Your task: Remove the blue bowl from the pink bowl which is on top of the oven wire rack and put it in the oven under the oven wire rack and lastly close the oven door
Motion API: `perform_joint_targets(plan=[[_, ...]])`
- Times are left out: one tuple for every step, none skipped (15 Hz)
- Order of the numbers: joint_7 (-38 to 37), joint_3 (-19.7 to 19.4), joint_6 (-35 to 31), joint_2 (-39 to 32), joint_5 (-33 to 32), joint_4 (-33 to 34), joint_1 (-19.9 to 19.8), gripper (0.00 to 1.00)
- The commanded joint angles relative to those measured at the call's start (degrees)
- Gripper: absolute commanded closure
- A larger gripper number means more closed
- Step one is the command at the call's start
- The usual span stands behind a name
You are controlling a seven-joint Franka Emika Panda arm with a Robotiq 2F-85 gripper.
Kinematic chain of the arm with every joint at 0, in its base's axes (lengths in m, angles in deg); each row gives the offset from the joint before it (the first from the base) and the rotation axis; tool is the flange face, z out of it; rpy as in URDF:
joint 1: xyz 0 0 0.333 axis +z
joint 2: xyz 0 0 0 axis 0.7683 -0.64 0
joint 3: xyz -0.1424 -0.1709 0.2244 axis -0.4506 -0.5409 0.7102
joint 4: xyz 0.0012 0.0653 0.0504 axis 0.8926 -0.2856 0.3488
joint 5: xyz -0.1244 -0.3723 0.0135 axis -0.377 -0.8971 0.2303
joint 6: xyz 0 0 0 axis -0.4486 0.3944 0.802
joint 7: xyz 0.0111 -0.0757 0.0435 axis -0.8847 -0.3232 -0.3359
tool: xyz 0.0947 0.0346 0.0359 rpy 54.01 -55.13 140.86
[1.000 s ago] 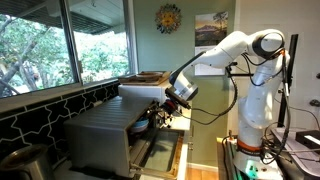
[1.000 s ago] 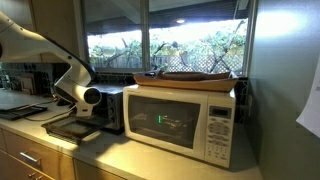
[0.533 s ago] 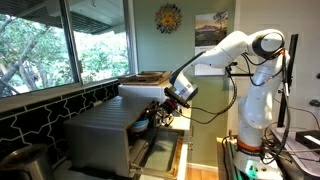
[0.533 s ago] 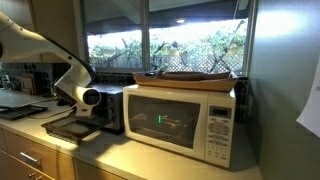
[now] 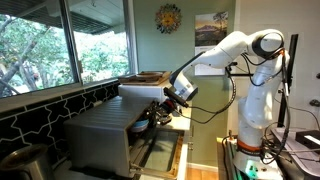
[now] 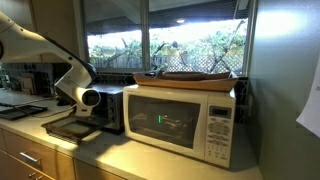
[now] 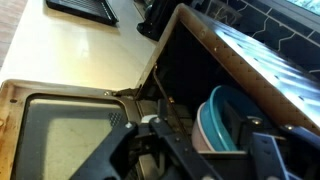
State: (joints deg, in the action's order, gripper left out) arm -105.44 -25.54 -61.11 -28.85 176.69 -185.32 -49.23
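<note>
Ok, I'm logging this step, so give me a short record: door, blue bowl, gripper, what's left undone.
oven door: open, folded down flat
blue bowl: inside the oven, nested against a pinkish rim, probably the pink bowl
gripper: open, at the oven's mouth, not holding the bowl
undone: bowl not lifted out, door not closed

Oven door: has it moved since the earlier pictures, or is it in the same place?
No. In an exterior view the oven door still lies folded down flat, at the same spot beside the white microwave.
</note>
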Motion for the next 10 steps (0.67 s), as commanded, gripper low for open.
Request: perform_joint_targets(plan=[[-0.88, 0.37, -1.62, -0.22, 1.86, -0.07, 0.18, 0.37], [-0.89, 0.37, -1.63, -0.25, 2.0, -0.06, 0.18, 0.38], [-0.89, 0.35, -1.62, -0.28, 2.15, -0.06, 0.18, 0.49], [-0.91, 0.35, -1.61, -0.31, 2.26, -0.06, 0.18, 0.59], [-0.93, 0.35, -1.63, -0.36, 2.33, -0.05, 0.18, 0.64], [-0.97, 0.36, -1.68, -0.39, 2.4, -0.03, 0.18, 0.71], [-0.97, 0.36, -1.68, -0.41, 2.44, -0.04, 0.18, 0.81], [-0.98, 0.35, -1.67, -0.44, 2.49, -0.04, 0.18, 0.88], [-0.98, 0.34, -1.69, -0.46, 2.54, -0.03, 0.17, 0.97], [-0.94, 0.33, -1.7, -0.5, 2.63, -0.03, 0.16, 1.0]])
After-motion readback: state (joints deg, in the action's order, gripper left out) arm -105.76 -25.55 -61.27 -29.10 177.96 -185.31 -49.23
